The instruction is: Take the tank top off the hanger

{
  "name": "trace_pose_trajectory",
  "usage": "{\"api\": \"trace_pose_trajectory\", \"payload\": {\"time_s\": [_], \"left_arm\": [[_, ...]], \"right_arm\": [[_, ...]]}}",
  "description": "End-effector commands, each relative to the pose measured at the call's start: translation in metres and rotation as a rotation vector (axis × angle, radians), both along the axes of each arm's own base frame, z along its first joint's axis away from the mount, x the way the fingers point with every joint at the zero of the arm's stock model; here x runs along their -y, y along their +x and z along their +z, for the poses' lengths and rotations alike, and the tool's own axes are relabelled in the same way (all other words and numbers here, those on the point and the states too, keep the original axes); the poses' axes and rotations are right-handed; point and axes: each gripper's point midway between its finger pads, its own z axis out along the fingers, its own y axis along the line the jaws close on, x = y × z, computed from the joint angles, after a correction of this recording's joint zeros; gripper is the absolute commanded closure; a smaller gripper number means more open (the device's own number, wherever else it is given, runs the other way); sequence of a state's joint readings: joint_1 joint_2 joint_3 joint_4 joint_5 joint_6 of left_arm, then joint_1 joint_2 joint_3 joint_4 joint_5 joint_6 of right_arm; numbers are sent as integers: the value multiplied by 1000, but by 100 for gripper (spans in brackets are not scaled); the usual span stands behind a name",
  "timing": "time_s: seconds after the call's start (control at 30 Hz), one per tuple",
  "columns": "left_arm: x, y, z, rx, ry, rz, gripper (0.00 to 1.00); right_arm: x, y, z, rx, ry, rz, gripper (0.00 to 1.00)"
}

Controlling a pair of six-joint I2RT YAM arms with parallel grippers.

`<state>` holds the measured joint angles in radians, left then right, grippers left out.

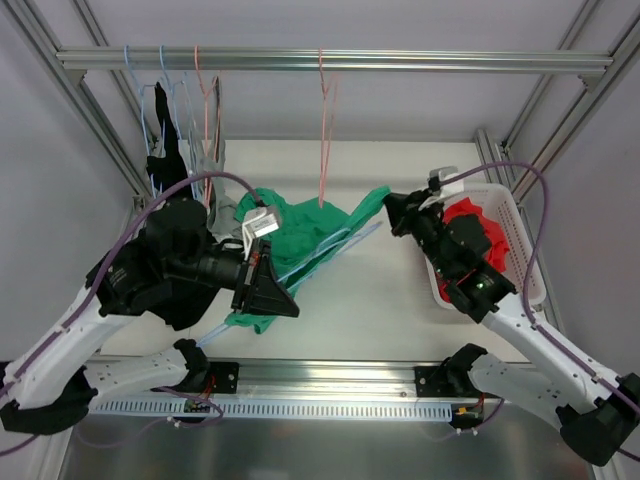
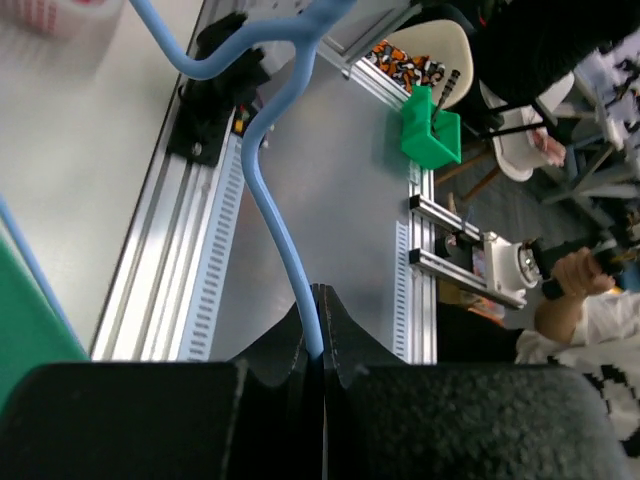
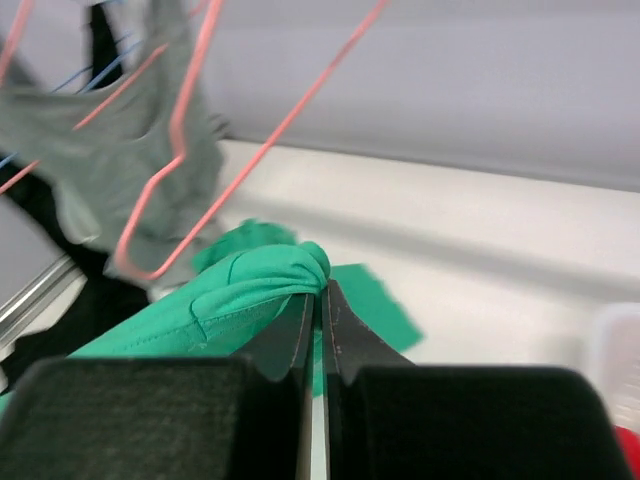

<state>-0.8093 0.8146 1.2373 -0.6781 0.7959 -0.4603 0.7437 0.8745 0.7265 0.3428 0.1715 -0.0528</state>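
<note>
A green tank top (image 1: 315, 240) hangs stretched above the table between my two grippers, with a light blue hanger (image 1: 325, 255) running through it. My left gripper (image 1: 285, 300) is shut on the blue hanger (image 2: 285, 230), which rises from between its fingertips in the left wrist view. My right gripper (image 1: 392, 212) is shut on the right edge of the tank top; in the right wrist view the green cloth (image 3: 250, 290) bunches at the closed fingertips (image 3: 322, 290).
A white basket (image 1: 520, 250) with red cloth (image 1: 480, 230) stands at the right. Grey and black garments (image 1: 175, 150) on blue and pink hangers hang from the top rail (image 1: 330, 60) at the back left. An empty pink hanger (image 1: 324, 130) hangs at the middle.
</note>
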Motion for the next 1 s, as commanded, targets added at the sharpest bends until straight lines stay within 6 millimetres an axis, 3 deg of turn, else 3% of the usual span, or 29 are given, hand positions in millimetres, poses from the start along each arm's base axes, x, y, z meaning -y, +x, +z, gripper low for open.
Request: {"api": "trace_pose_trajectory", "payload": {"time_s": [0.0,0.03,0.1,0.13,0.17,0.2,0.27,0.3,0.33,0.37,0.4,0.43,0.47,0.5,0.53,0.57,0.6,0.67,0.7,0.77,0.8,0.83,0.9,0.93,0.97], "left_arm": [[26,2,64,266,-118,-79,100],[33,-5,76,320,-139,-105,100],[48,19,110,446,-176,21,100],[49,18,135,488,-230,42,100],[58,26,140,504,-236,68,100],[62,32,161,554,-303,101,100],[67,46,177,611,-375,176,100],[67,51,187,646,-420,210,100],[66,54,218,705,-554,265,100],[69,57,215,729,-585,277,100],[68,57,228,764,-656,297,100],[62,55,251,816,-782,327,100],[62,56,262,840,-827,343,100],[61,58,273,851,-867,370,100],[58,60,284,867,-908,398,100],[50,75,312,883,-996,528,100],[50,75,318,887,-1016,534,100],[47,92,327,940,-993,636,100],[46,99,330,974,-981,679,100],[43,111,324,983,-958,751,100],[45,113,312,991,-934,754,100],[41,112,309,1014,-942,764,100],[38,114,291,1005,-898,768,100],[34,116,286,999,-874,777,100],[34,123,272,976,-806,796,100]], "right_arm": [[65,21,13,-71,-122,-255,100],[75,20,18,-83,-124,-278,100],[106,10,33,-95,-114,-344,100],[116,5,39,-98,-100,-368,100],[126,0,45,-94,-94,-390,100],[138,-6,57,-91,-87,-404,100],[143,-22,80,-53,-64,-365,100],[137,-34,98,-26,-46,-297,100],[135,-43,110,1,-25,-261,100],[130,-52,120,17,2,-217,100],[116,-65,130,42,15,-117,100],[113,-78,152,85,42,-75,100],[107,-87,163,104,56,-28,100],[91,-104,173,127,53,95,100],[84,-123,196,163,82,174,100],[49,-151,202,110,90,454,100],[50,-153,206,121,92,457,100],[21,-163,193,-13,137,682,100],[8,-153,160,-117,128,735,100],[-16,-153,108,-208,56,796,100],[-25,-151,82,-259,19,796,100],[-38,-150,34,-359,-35,790,100],[-43,-141,-11,-440,-84,725,100],[-38,-124,-44,-486,-102,609,100],[-32,-118,-51,-490,-98,552,100]]}}
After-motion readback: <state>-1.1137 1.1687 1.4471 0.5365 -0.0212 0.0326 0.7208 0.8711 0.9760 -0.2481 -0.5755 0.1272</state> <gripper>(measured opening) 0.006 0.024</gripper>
